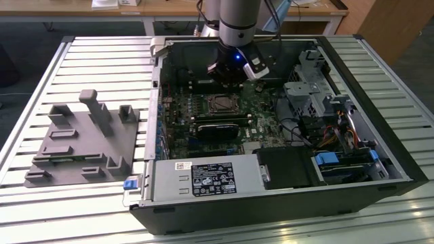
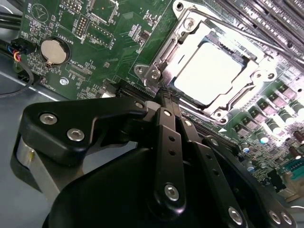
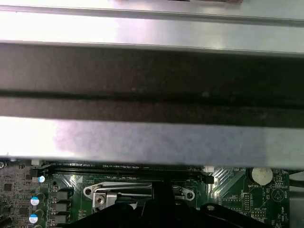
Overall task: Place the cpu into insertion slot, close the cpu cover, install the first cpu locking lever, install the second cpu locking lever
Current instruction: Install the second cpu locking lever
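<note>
cpu (image 2: 211, 71) seated, cover (image 2: 185, 35) down | claw (image 2: 167, 97) pinched together, empty, at socket's edge | step: levers, needing a hooking push

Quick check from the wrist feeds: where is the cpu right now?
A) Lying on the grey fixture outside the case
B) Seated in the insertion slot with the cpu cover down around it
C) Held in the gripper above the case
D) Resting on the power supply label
B: in the second wrist view the cpu lies flat in the insertion slot, its pale top showing through the window of the cpu cover, with the gripper at the cover's edge.
</note>
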